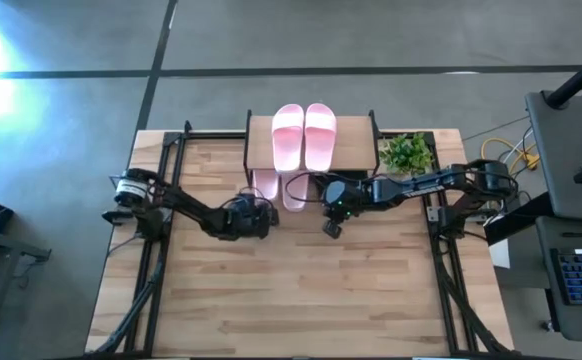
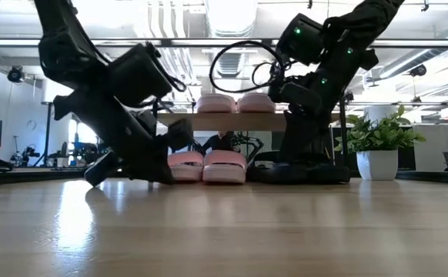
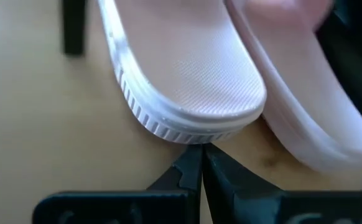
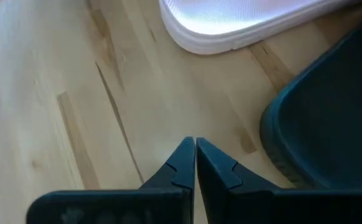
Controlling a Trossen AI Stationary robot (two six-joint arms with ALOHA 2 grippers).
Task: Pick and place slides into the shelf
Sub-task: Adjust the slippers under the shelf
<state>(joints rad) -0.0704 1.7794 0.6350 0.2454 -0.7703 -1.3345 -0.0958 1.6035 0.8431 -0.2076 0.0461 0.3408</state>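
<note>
The shelf [image 1: 356,150] stands at the table's far edge, with two pale pink slides [image 1: 304,135] lying side by side on its plank top. Two more pink slides [image 2: 205,165] sit on the table under it, their near ends sticking out [image 1: 293,200]. Black slides [image 2: 301,173] lie on the table to their right; one shows dark in the right wrist view [image 4: 330,124]. My left gripper [image 3: 201,152] is shut, its tips at the near end of the left pink slide [image 3: 193,74]. My right gripper [image 4: 194,144] is shut and hovers over bare wood just near of the slides. My left gripper has its shut fingertips [image 3: 190,163] against the ribbed sole edge at the near end of the left pink slide [image 3: 187,135]. It comes slanting down from the table's near side, along the slide's length. The slide lies flat on the table.
A small potted plant [image 1: 405,153] stands at the shelf's right end. Black metal frames run along both table sides [image 1: 161,230]. The near half of the tabletop [image 1: 301,300] is bare wood.
</note>
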